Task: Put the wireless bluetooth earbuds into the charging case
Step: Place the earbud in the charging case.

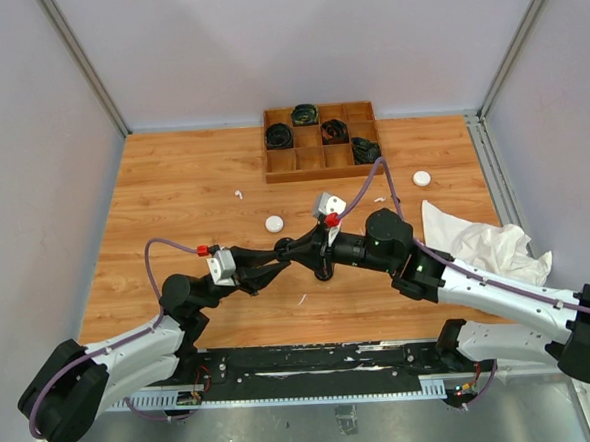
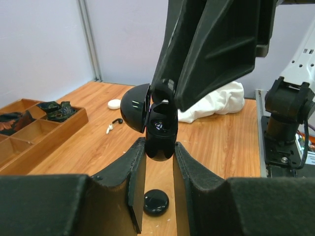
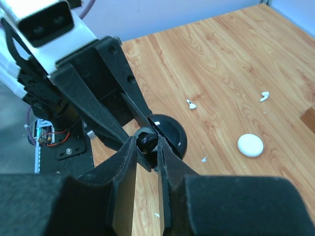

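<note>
Light wood-grain tabletop (image 1: 174,208) here. A wooden divided tray (image 1: 312,174) sits at the far edge. One white round puck-shaped case (image 1: 274,223) is mid-table and another white puck (image 1: 422,178) is further right. There's also a tiny white stemmed earbud (image 1: 239,195), a black round puck (image 2: 155,201), and a crumpled white cloth (image 1: 482,242) on the right.

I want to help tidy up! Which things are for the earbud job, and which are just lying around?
For the job: black case in the left gripper, white earbuds, white cases.
Just lying about: tray, cables, cloth.
</note>
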Available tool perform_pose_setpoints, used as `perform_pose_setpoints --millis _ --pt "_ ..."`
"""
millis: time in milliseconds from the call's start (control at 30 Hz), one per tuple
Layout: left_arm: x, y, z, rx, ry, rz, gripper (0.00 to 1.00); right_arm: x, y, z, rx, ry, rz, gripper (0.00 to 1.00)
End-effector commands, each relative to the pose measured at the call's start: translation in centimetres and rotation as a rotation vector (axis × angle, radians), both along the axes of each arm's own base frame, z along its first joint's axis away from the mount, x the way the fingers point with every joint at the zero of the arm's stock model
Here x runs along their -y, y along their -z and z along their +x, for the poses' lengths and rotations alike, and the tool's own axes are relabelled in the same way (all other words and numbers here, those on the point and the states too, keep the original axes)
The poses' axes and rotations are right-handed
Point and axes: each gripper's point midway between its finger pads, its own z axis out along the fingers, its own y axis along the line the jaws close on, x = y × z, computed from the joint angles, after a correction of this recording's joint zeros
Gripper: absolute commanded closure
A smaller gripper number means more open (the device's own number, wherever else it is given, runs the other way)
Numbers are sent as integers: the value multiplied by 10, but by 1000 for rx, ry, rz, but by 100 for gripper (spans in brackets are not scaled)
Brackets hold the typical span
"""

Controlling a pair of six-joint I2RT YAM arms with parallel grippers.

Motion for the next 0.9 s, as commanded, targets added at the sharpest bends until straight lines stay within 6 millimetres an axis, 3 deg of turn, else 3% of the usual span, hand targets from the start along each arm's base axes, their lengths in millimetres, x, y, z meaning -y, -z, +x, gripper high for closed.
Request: perform_pose_setpoints --millis 0,333,700,867 --pt "-8 -27 2 58 -38 -86 100 1 17 -6 -8 -1 -44 88" --pt "-9 -26 4 46 -47 -89 100 -2 22 -3 -9 18 -63 86" --pt "-7 -21 5 36 -48 -72 100 -1 9 -19 10 -72 -80 56" --pt "-6 -17 4 39 -39 -52 100 7 12 -26 49 -122 -142 49"
